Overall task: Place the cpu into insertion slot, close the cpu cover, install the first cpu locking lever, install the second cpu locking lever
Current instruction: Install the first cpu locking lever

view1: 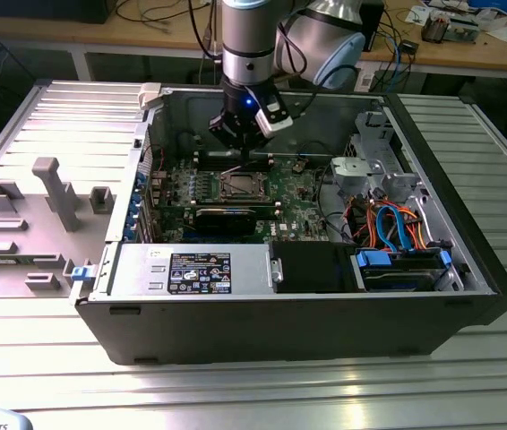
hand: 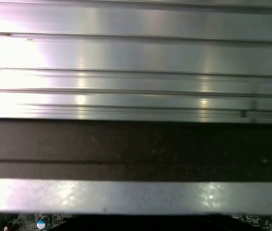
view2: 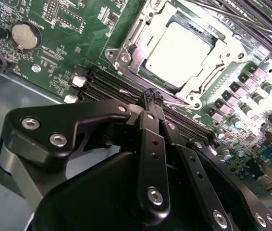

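The cpu [view2: 178, 52], a silvery square, lies in the insertion slot [view1: 239, 185] on the green board inside the open case. The cpu cover [view2: 128, 54] lies flat around it as a silver frame. A thin wire locking lever [view2: 180, 100] runs along the socket's edge nearest my gripper. My gripper [view2: 153, 96] hangs just above the socket's far side [view1: 243, 152]. Its black fingers [view2: 151, 139] are pressed together, and their tips are at the end of that lever. They do not pinch the wire.
Long memory slots [view2: 108, 83] and a coin battery [view2: 23, 35] flank the socket. A black expansion card [view1: 227, 216], the power supply [view1: 191, 269] and a drive cage with cables [view1: 397, 224] crowd the case. A grey fixture [view1: 52, 193] stands on the ribbed table [hand: 136, 53].
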Controlling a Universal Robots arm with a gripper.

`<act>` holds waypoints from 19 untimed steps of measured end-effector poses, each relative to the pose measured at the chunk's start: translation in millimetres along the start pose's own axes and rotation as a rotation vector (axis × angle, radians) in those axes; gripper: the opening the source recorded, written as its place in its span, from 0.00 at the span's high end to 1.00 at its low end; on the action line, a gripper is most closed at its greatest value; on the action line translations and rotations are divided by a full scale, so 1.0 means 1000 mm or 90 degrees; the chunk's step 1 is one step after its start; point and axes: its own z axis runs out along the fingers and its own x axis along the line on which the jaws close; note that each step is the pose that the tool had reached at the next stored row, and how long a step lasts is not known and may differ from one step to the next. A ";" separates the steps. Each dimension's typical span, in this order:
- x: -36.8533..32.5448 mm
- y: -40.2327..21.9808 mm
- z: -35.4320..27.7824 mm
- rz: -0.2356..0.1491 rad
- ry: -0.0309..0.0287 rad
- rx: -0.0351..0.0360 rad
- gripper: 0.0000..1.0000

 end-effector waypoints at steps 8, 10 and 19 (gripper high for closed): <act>-0.0063 0.0002 0.0031 0.000 0.0000 0.0000 0.89; -0.0069 0.0002 0.0041 0.000 0.0000 0.0000 0.89; -0.0100 0.0000 0.0107 0.000 0.0000 0.0000 0.89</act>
